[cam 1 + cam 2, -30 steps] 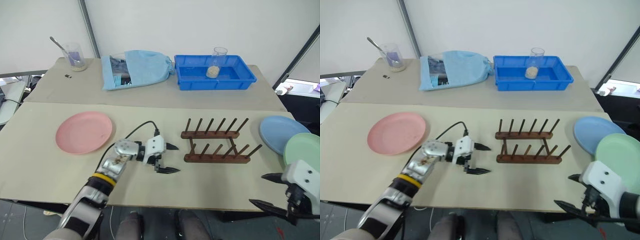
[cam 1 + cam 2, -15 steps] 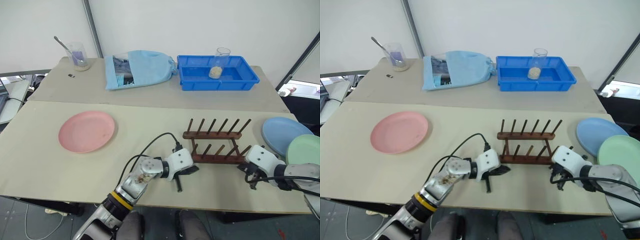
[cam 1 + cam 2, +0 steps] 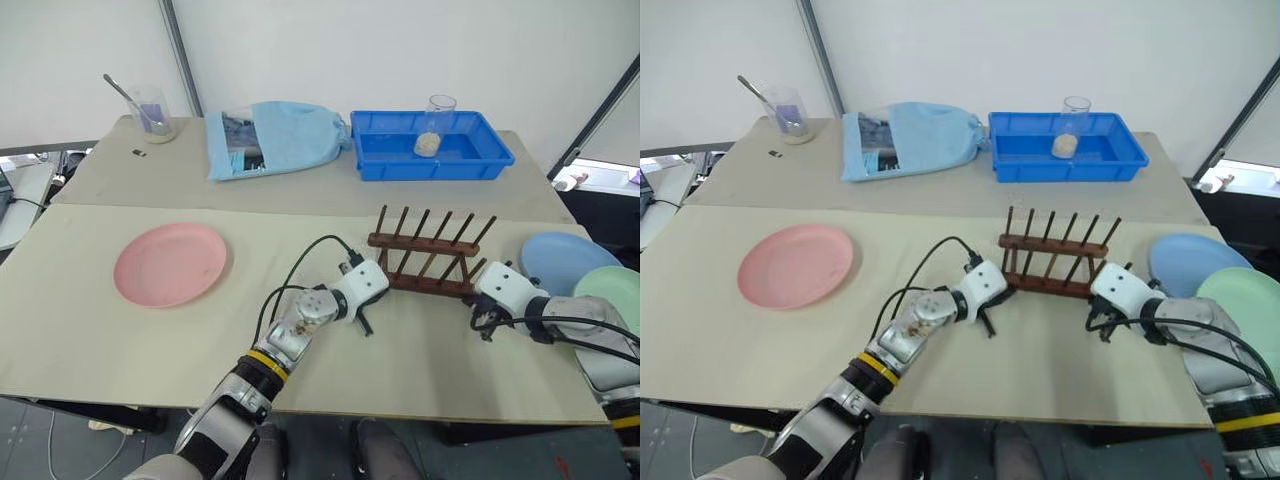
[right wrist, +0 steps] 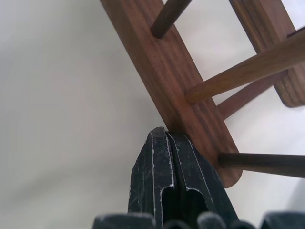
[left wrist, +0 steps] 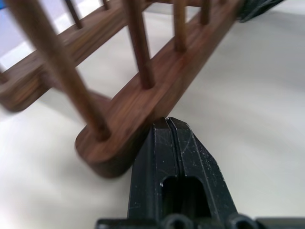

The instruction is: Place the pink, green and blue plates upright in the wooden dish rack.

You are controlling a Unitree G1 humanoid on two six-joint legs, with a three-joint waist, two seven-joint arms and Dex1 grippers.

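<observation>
I see a salmon pink plate on a pale beige table, and a light blue plate beside a mint green plate. The dish rack is dark brown wood with a visible grain. Both grippers, the left gripper and right gripper, have black fingers on white housings. Farther back I see a bright blue tray and a light blue cloth bag.

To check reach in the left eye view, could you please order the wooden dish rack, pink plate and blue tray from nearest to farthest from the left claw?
1. Wooden dish rack: right beside the left claw.
2. Pink plate: off to its left.
3. Blue tray: at the table's far side.
</observation>
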